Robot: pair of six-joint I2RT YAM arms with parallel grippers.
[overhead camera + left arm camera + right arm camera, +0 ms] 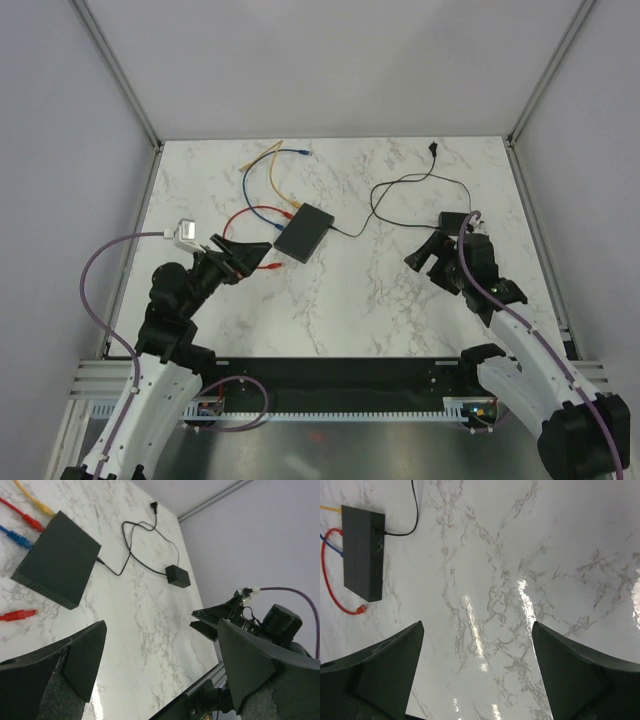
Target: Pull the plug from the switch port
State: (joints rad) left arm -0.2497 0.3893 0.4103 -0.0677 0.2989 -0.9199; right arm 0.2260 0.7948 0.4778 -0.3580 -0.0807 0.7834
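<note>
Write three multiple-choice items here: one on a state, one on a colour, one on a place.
1. The left gripper is: A shut on a cable; B open and empty; C shut on a plug.
2. The loose plug beside the switch is: A green; B white; C red.
3. The power adapter lies nearest: A the right gripper; B the switch; C the left gripper.
1 B: fingers wide apart, nothing between. 2 C: it shows red in the left wrist view. 3 A: the top view shows it beside that gripper.
</note>
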